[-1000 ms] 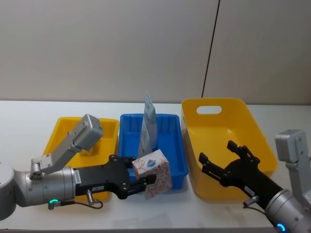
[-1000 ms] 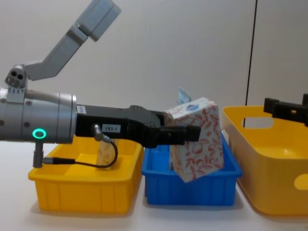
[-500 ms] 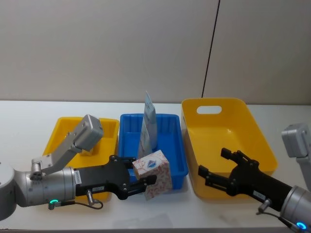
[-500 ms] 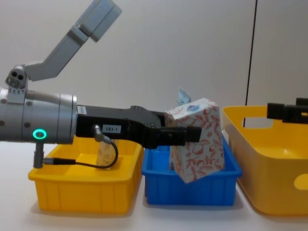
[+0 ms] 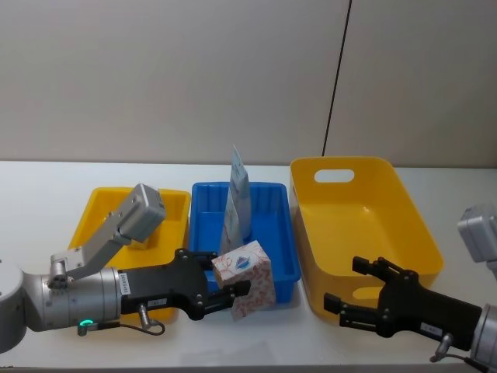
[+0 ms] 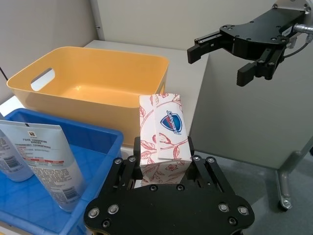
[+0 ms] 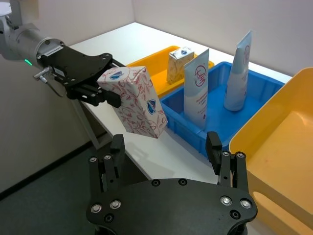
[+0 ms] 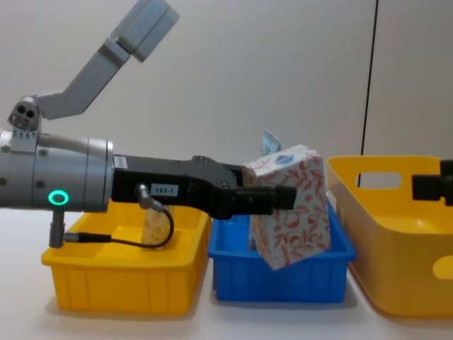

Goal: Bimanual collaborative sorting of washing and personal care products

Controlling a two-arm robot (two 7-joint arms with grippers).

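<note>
White with a red leaf print, the carton [image 5: 250, 281] sits in the lower centre of the head view. It is clamped between the fingers of the left gripper [image 5: 225, 273] and held just in front of the blue bin [image 5: 291, 241].

At lower right, the right gripper [image 5: 347, 284] hovers empty with its fingers spread wide, before the big yellow bin [image 5: 342, 165] and well apart from the carton.

This looks like a handover. I'd bring the right jaws square onto the carton's free end, clear of the left fingers, and close fully before the left lets go.

The chest view shows the carton leaning and hanging clear of the table — the head view flattens that. The right wrist view adds the pouch [image 7: 196, 88] and tube [image 7: 237, 73] upright in the blue bin, and the packet [image 7: 178, 63] in the small yellow bin [image 7: 151, 58].
</note>
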